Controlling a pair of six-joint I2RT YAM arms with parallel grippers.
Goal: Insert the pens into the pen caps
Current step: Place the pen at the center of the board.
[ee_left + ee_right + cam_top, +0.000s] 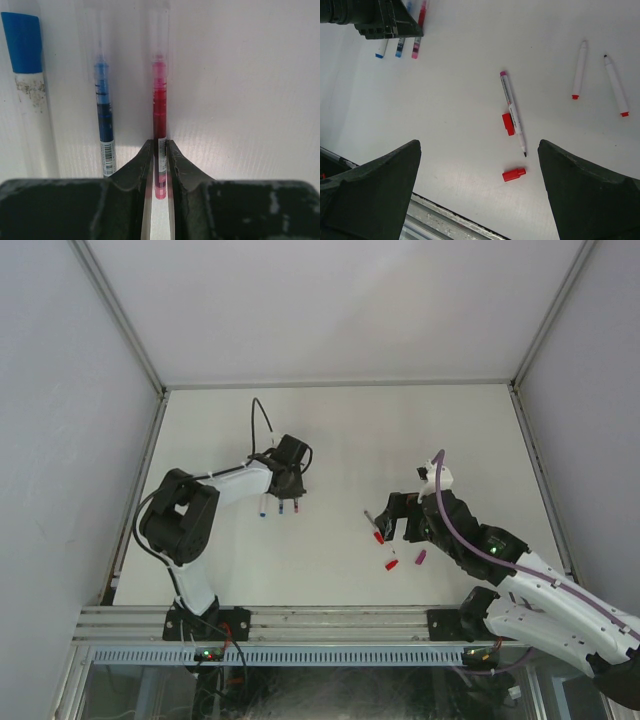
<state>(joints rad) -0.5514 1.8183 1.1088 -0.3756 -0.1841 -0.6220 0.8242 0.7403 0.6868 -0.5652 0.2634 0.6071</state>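
Note:
My left gripper point(159, 146) is shut on the lower end of a red pen point(159, 107) that lies on the white table. To its left lie a blue pen point(104, 125) and a white pen with a blue cap point(24, 65). From above, the left gripper point(289, 488) sits over these three pens. My right gripper point(479, 145) stands wide open and empty above a pen with a magenta end point(512, 112), with one red cap point(508, 124) touching it and another red cap point(513, 174) nearer. Two pens with red ends point(579, 70) lie to the right. A magenta cap point(420, 557) lies by the right arm.
The table's near metal rail point(445, 222) runs just below the right gripper. White walls point(60, 440) close in the table on both sides and at the back. The left arm's black cable point(258, 420) loops above its wrist.

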